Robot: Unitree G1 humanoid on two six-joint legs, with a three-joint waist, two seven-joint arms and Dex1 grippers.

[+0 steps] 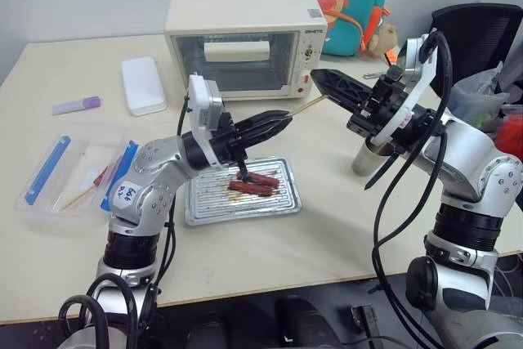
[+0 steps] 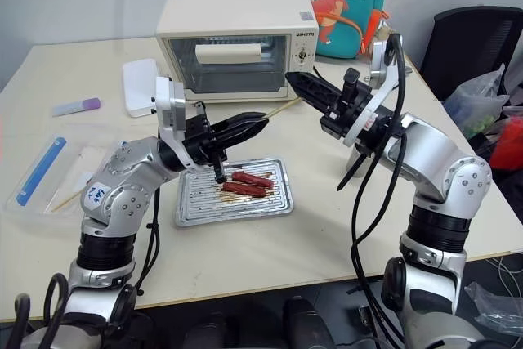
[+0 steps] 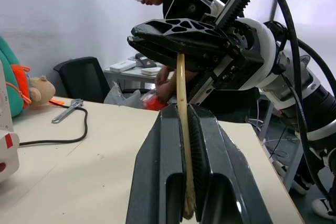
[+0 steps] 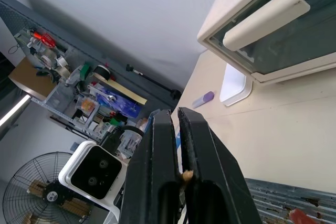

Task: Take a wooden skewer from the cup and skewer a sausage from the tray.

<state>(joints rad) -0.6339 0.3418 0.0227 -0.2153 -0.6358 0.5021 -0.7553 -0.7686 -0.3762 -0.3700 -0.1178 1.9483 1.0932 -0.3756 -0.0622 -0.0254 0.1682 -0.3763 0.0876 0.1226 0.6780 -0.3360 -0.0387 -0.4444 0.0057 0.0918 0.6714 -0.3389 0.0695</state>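
Left pincer [image 1: 282, 118] is clamped shut on the wooden skewer [image 1: 306, 106], up in the air over the desk [image 1: 65, 71]. The stick runs straight from its tips to the right pincer [image 1: 320, 81], also closed on the skewer's other end, so both hold one stick between them. In the left wrist view the skewer [image 3: 181, 108] lies pinched btwn the two black fingers [image 3: 157, 171].

Below the left pincer sits the tray [image 1: 204, 206] w/ sausages [image 1: 255, 184] on it, untouched. The cup [image 1: 364, 161] stands on the desk under the right arm, partly hidden. Behind: toaster oven [image 1: 245, 38]. At the desk's left edge, a clear plastic box [image 1: 33, 202] w/ blue latches and a wooden stick in it.
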